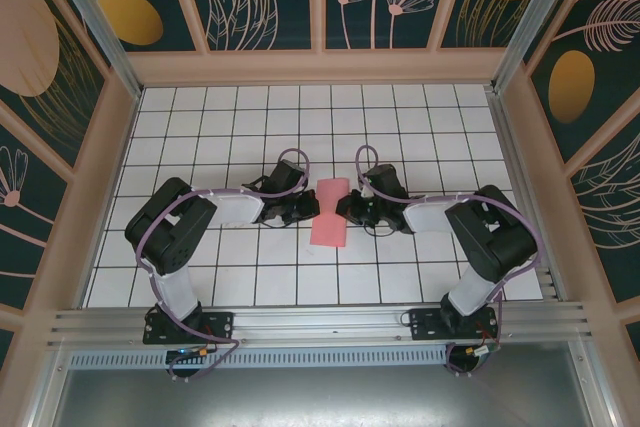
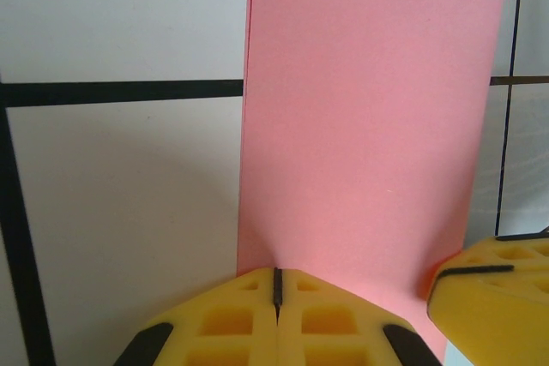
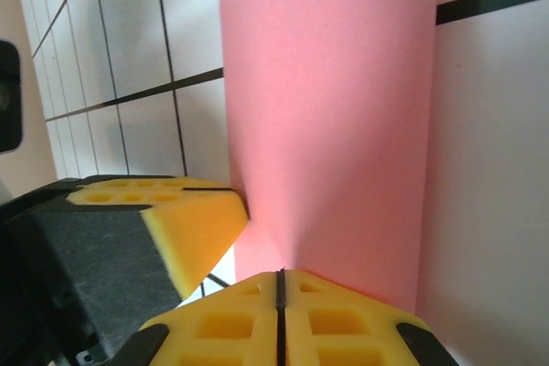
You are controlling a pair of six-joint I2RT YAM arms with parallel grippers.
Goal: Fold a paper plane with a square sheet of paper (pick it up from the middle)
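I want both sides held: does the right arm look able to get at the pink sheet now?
Seemingly yes: the right gripper is opening at the edge of the pink sheet, opposite the left gripper; nothing intervenes.

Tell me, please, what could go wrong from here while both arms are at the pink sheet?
1. The left gripper is shut on an edge of the pink sheet, while the right gripper is opening at the opposite edge; pulling away might tear it or leave a stray crease.
2. The two grippers sit close together across the narrow sheet, so moving inward could knock them together.
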